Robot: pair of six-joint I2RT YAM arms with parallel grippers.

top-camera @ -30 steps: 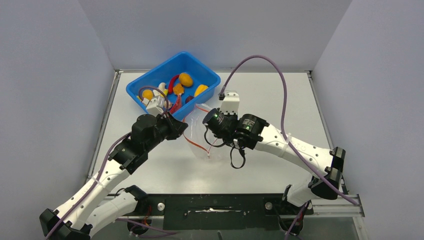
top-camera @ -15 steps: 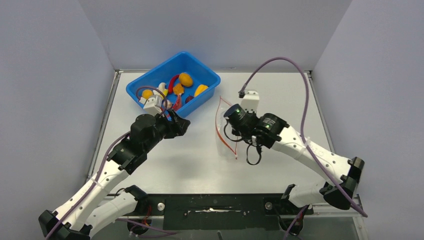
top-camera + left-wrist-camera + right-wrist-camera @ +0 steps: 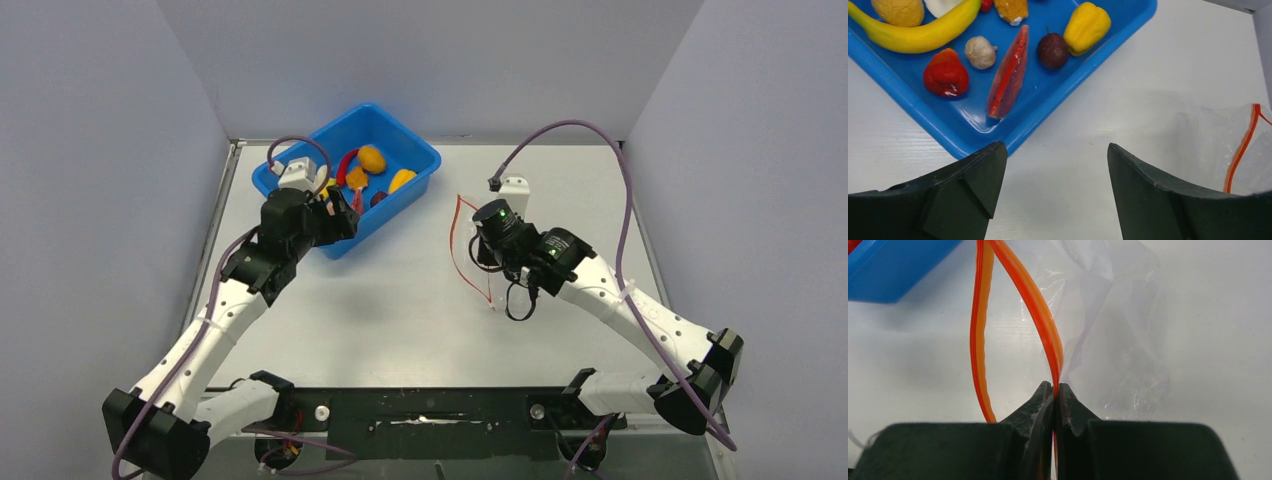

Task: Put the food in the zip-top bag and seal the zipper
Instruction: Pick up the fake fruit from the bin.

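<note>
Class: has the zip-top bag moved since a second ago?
Yes. The zip-top bag has shifted right, away from the blue tub.

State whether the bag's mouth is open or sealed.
Open: the orange zipper strips bow apart; the right end effector pinches one.

The food (image 3: 372,158) lies in the tub (image 3: 400,203) at the desk's (image 3: 380,320) back left. The bag (image 3: 1118,340) is to the tub's right, its zipper (image 3: 1048,330) between the right gripper's (image 3: 1054,385) jaws. The left gripper (image 3: 1055,150) is at the tub's near edge.
</note>
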